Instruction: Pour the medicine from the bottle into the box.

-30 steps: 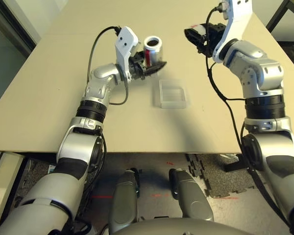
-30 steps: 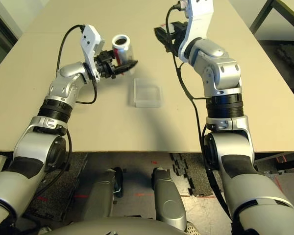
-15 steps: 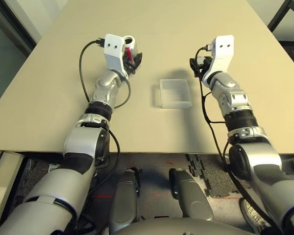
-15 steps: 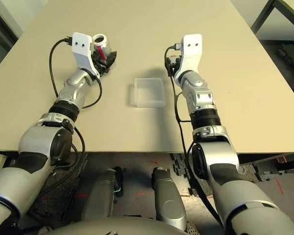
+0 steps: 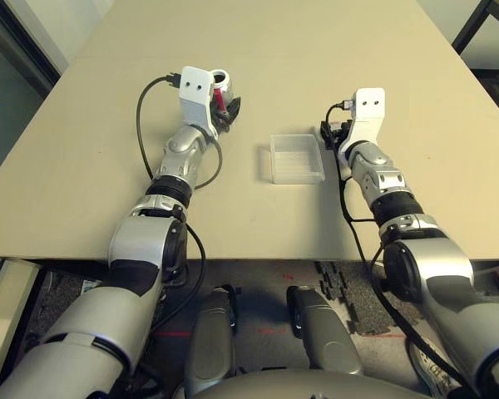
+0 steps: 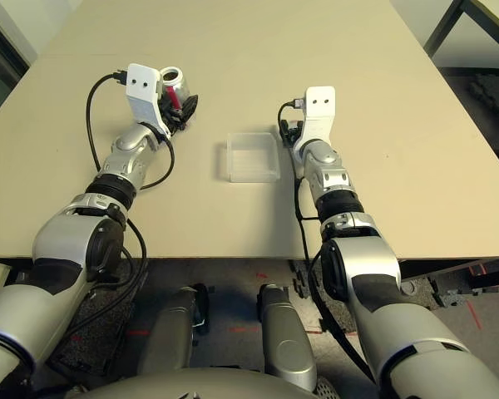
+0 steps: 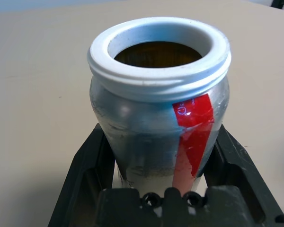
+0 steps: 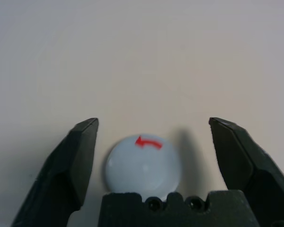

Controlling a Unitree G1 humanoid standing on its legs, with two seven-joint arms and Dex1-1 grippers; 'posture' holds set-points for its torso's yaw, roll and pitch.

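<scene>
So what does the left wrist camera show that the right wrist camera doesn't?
Left wrist alone: the small silvery-grey bottle with a red label, uncapped and upright, gripped in the left claw. Right wrist alone: the round pale cap with a red mark lying on the table, between the open right claw fingers, untouched. Both: the beige tabletop.

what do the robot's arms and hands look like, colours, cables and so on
Both arms are glossy silver segments with black ribbed joint bands. Each wrist carries a white boxy camera housing with a black cable looping back along the forearm. The left hand and right hand each have two black, wedge-shaped fingers on a black base with small screw holes.
</scene>
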